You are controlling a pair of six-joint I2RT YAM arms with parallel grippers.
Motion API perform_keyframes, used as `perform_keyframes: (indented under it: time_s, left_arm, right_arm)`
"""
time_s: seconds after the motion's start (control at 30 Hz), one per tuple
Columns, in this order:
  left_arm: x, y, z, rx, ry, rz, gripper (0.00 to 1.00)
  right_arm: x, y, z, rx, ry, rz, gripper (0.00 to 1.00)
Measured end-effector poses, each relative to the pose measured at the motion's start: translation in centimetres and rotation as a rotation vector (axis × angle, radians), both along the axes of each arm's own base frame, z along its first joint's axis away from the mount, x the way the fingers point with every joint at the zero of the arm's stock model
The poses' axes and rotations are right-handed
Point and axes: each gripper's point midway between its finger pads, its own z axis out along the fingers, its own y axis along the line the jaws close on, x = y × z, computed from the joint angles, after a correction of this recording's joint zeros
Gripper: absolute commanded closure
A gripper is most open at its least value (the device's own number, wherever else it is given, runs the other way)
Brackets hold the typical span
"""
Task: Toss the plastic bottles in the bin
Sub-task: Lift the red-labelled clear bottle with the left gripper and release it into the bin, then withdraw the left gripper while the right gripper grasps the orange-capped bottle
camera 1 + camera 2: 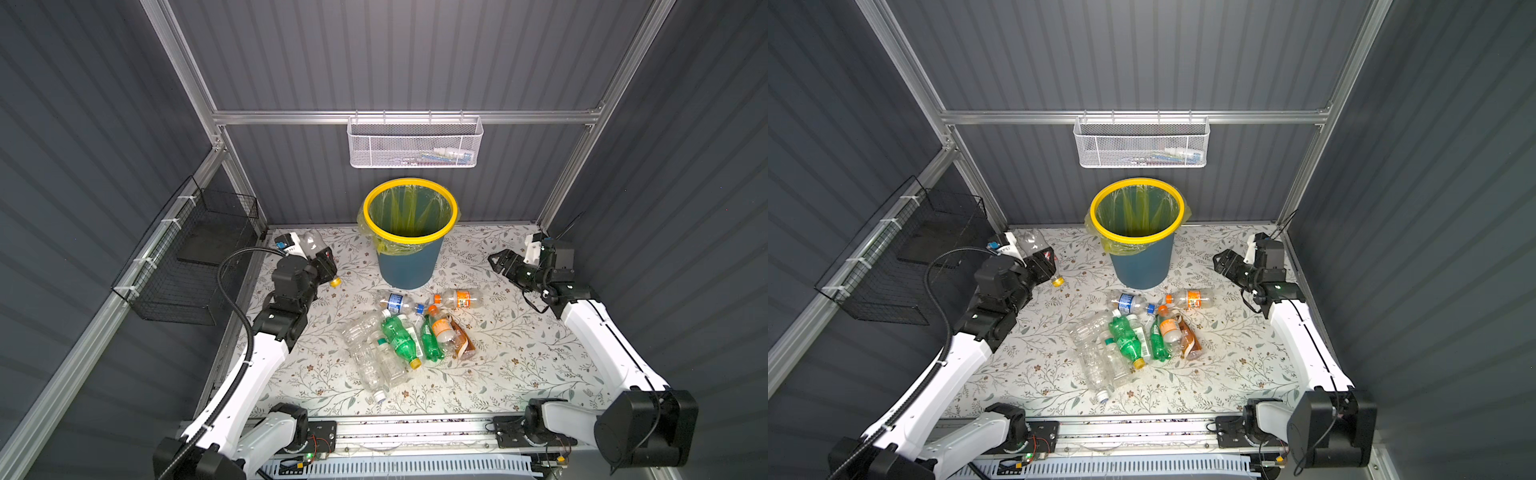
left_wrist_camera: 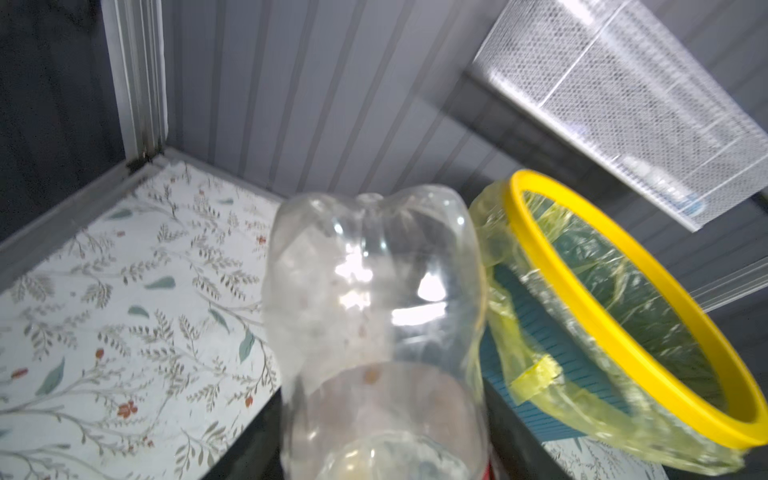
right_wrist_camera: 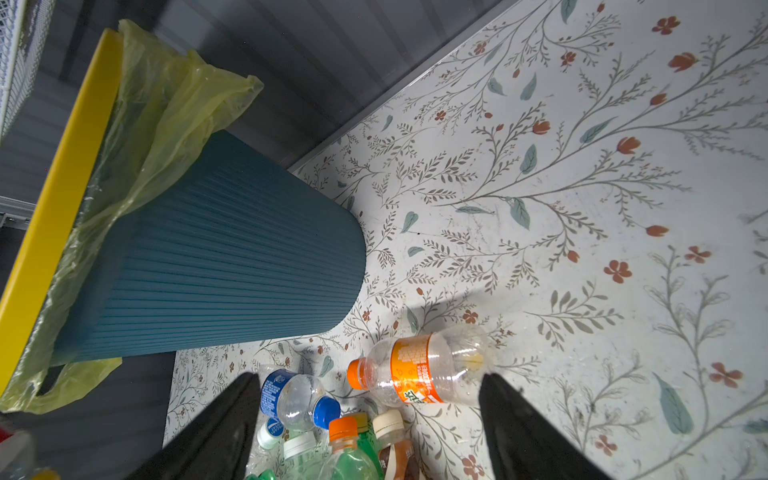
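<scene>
My left gripper (image 1: 325, 261) (image 1: 1044, 258) is shut on a clear plastic bottle (image 1: 312, 243) (image 2: 374, 291) with a yellow cap (image 1: 335, 282). It holds the bottle above the mat, left of the bin (image 1: 409, 238) (image 1: 1137, 238) (image 2: 514, 195). The bin is dark blue with a yellow rim and a yellow-green liner. Several more plastic bottles (image 1: 399, 336) (image 1: 1125, 340) lie in a heap in front of the bin. My right gripper (image 1: 497, 262) (image 1: 1222, 261) (image 3: 368, 376) hangs open at the right. It points at an orange-labelled bottle (image 3: 415, 370) (image 1: 459, 298) and a blue-labelled bottle (image 3: 291, 399).
A white mesh basket (image 1: 415, 143) hangs on the back wall above the bin. A black wire basket (image 1: 195, 257) is fixed to the left wall beside my left arm. Corrugated grey walls close in the flowered mat (image 1: 519, 332) on three sides.
</scene>
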Motion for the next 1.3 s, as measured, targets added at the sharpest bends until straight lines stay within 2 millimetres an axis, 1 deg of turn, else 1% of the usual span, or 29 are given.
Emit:
perform_keyframes:
  time_s: [0.07,0.17,0.23,0.3,0.37,0.4,0.43,0.47,0.5,0.53,0.57,0.6,0.63,0.67,0.7,0.73,0.77,0.8,0.83,0.87,0.9,0.93,1.0,1.07,1.1,1.13,1.2,1.23,1.3]
  left_arm:
    - [-0.4,0.0,2.5,0.039,-0.071,-0.016,0.34]
    - [0.0,-1.1,7.7,0.098,-0.177,-0.073,0.35]
    - [1.1,-2.7,12.7,0.118,-0.264,-0.143,0.38]
    - [2.4,-4.7,17.9,0.110,-0.359,-0.223,0.38]
    - [4.1,-7.3,21.9,0.091,-0.431,-0.327,0.30]
    - [5.4,-9.1,23.5,0.081,-0.455,-0.385,0.18]
    - [6.9,-10.9,24.2,0.079,-0.458,-0.433,0.05]
    - [8.3,-12.5,24.2,0.080,-0.439,-0.465,0.00]
    - [9.8,-14.4,23.8,0.080,-0.410,-0.492,0.00]
    - [11.2,-15.8,22.8,0.083,-0.369,-0.508,0.00]
    - [12.7,-17.0,21.3,0.092,-0.317,-0.514,0.00]
    - [13.9,-18.1,19.0,0.107,-0.248,-0.517,0.00]
    - [14.5,-18.6,17.0,0.121,-0.191,-0.515,0.00]
    - [14.9,-18.8,14.8,0.140,-0.121,-0.507,0.00]
    - [15.1,-18.5,12.9,0.159,-0.070,-0.491,0.00]
    - [15.0,-17.9,11.7,0.170,-0.035,-0.475,0.00]
    - [14.6,-16.9,10.6,0.182,-0.001,-0.452,0.00]
    - [14.0,-15.6,10.1,0.190,0.024,-0.425,0.00]
    - [13.5,-14.4,10.2,0.194,0.029,-0.400,0.00]
    - [12.7,-12.7,10.7,0.195,0.024,-0.368,0.00]
    - [11.6,-10.7,11.6,0.189,0.009,-0.327,0.00]
    - [10.8,-9.2,12.2,0.185,-0.003,-0.299,0.00]
    - [8.6,-4.9,13.7,0.158,-0.042,-0.216,0.00]
    - [7.0,-1.4,13.9,0.137,-0.051,-0.142,0.00]
    - [6.6,0.3,13.2,0.129,-0.040,-0.102,0.00]
    - [6.4,1.1,12.3,0.123,-0.022,-0.081,0.00]
    - [6.3,2.1,8.8,0.109,0.051,-0.059,0.00]
    - [6.5,2.3,6.6,0.101,0.096,-0.058,0.00]
    - [6.7,2.7,0.9,0.084,0.226,-0.056,0.00]
  right_arm:
    - [0.0,0.0,0.0,0.005,0.002,-0.002,0.17]
    - [0.1,0.2,0.2,0.010,-0.002,0.000,0.17]
    - [0.1,0.4,0.3,0.014,-0.006,0.003,0.17]
    - [0.1,0.7,0.4,0.016,-0.011,0.008,0.17]
    - [0.2,1.1,0.6,0.023,-0.021,0.015,0.17]
    - [0.3,1.4,0.8,0.029,-0.026,0.018,0.17]
    - [0.3,1.7,0.9,0.033,-0.031,0.024,0.17]
    - [0.3,2.0,1.0,0.035,-0.035,0.031,0.16]
    - [0.2,2.4,1.1,0.037,-0.037,0.040,0.16]
    - [0.2,2.7,1.1,0.037,-0.038,0.048,0.15]
    - [0.0,3.0,1.2,0.036,-0.041,0.057,0.15]
    - [-0.1,3.3,1.3,0.034,-0.043,0.064,0.14]
    - [-0.3,3.5,1.3,0.032,-0.044,0.071,0.14]
    - [-0.6,3.7,1.4,0.028,-0.045,0.078,0.14]
    - [-0.8,3.7,1.4,0.023,-0.043,0.081,0.13]
    - [-1.0,3.7,1.4,0.015,-0.043,0.084,0.13]
    - [-1.1,3.7,1.4,0.006,-0.044,0.087,0.13]
    - [-1.3,3.7,1.2,-0.005,-0.040,0.092,0.13]
    - [-1.4,3.8,1.0,-0.017,-0.034,0.097,0.14]
    - [-1.6,3.9,0.6,-0.031,-0.024,0.108,0.14]
    - [-1.8,4.1,0.2,-0.045,-0.010,0.121,0.14]
    - [-2.1,4.4,-0.3,-0.060,0.005,0.139,0.14]
    - [-2.7,5.3,-1.4,-0.092,0.038,0.189,0.14]
    - [-3.6,6.3,-2.4,-0.124,0.069,0.244,0.14]
    - [-4.1,6.9,-2.9,-0.144,0.085,0.278,0.14]
    - [-4.6,7.3,-3.3,-0.162,0.100,0.305,0.14]
    - [-5.8,8.4,-4.3,-0.199,0.135,0.368,0.14]
    - [-6.3,8.9,-4.6,-0.213,0.146,0.397,0.14]
    - [-7.4,9.9,-5.2,-0.238,0.168,0.447,0.13]
